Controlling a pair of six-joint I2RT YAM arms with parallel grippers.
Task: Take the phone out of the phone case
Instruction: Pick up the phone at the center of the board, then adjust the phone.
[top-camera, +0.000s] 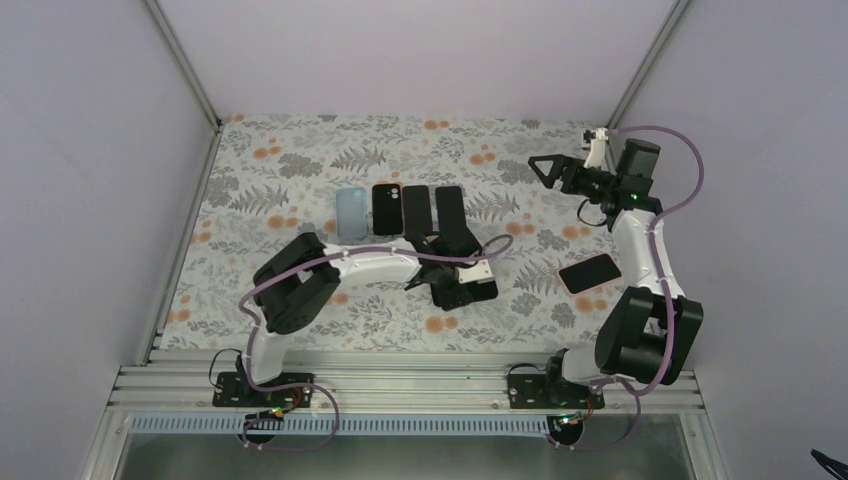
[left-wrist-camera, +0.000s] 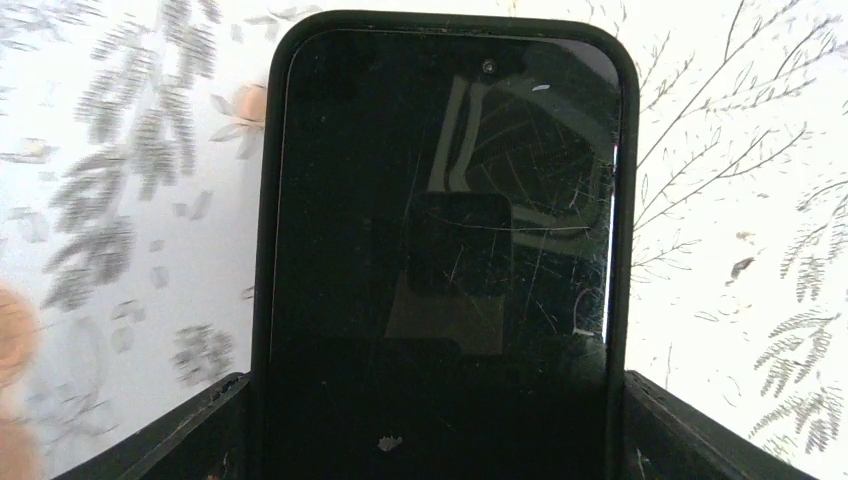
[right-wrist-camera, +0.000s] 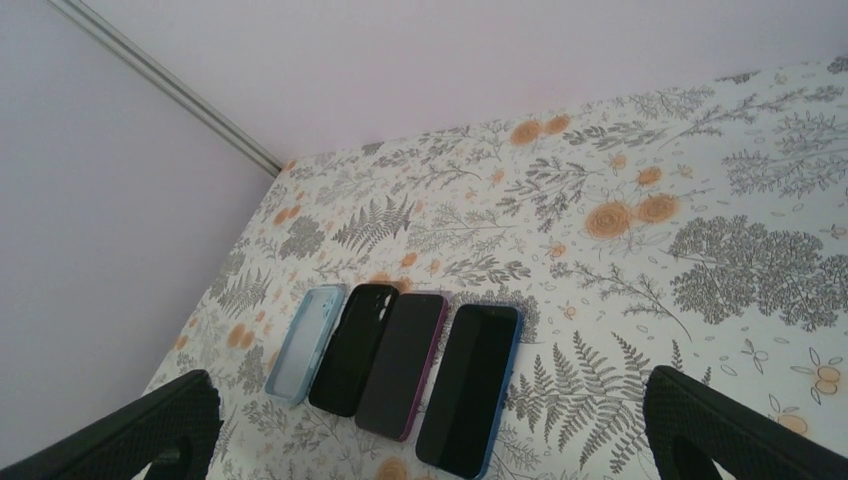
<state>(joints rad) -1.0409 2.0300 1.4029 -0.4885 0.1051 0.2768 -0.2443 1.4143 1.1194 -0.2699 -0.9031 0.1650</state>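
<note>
A phone in a black case (left-wrist-camera: 440, 200) lies screen up between my left gripper's (left-wrist-camera: 435, 400) fingers (left-wrist-camera: 160, 440), which press on its two long sides. In the top view this left gripper (top-camera: 452, 278) sits at the table's middle, shut on the cased phone (top-camera: 470, 290). My right gripper (top-camera: 548, 168) is raised at the far right, open and empty. Its fingers (right-wrist-camera: 140, 425) are spread wide in the right wrist view.
A row lies beyond the left gripper: a light blue case (right-wrist-camera: 305, 343), a black case (right-wrist-camera: 358, 345), a phone in a purple case (right-wrist-camera: 402, 362) and a phone in a blue case (right-wrist-camera: 470, 385). Another dark phone (top-camera: 590, 272) lies beside the right arm.
</note>
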